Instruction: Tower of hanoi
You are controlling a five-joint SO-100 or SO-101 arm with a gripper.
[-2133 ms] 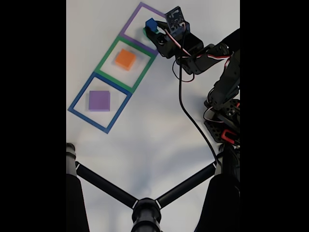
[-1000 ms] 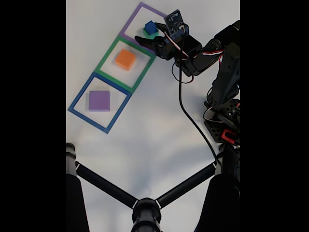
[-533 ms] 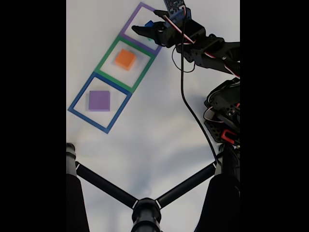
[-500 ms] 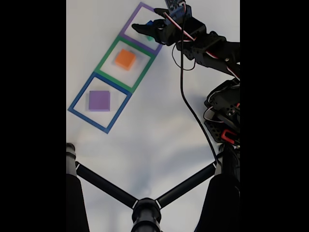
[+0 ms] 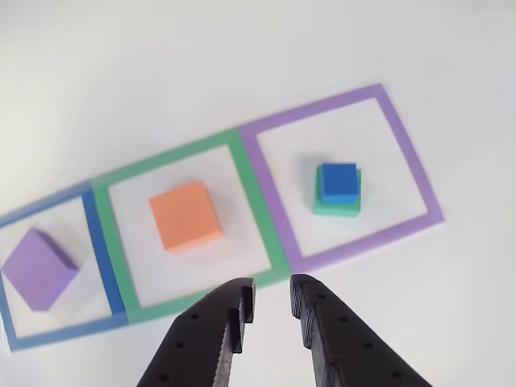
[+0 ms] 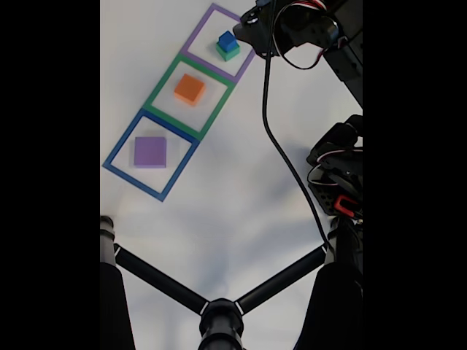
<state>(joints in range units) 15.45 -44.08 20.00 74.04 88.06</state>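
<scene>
The gripper (image 5: pixel 270 292) hangs above the white table (image 5: pixel 161 72) with its two black fingers parted by a narrow gap and nothing between them. The blue block (image 5: pixel 339 183) sits on top of the green block (image 5: pixel 335 206) inside the purple tape square (image 5: pixel 407 157). The orange block (image 5: pixel 186 215) lies alone in the green tape square (image 5: pixel 169 157). The purple block (image 5: pixel 39 269) lies in the blue tape square (image 5: pixel 105 254). In the fixed view the arm (image 6: pixel 321 29) reaches in near the stacked pair.

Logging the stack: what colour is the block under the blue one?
Green, clearest in the other view.
</scene>
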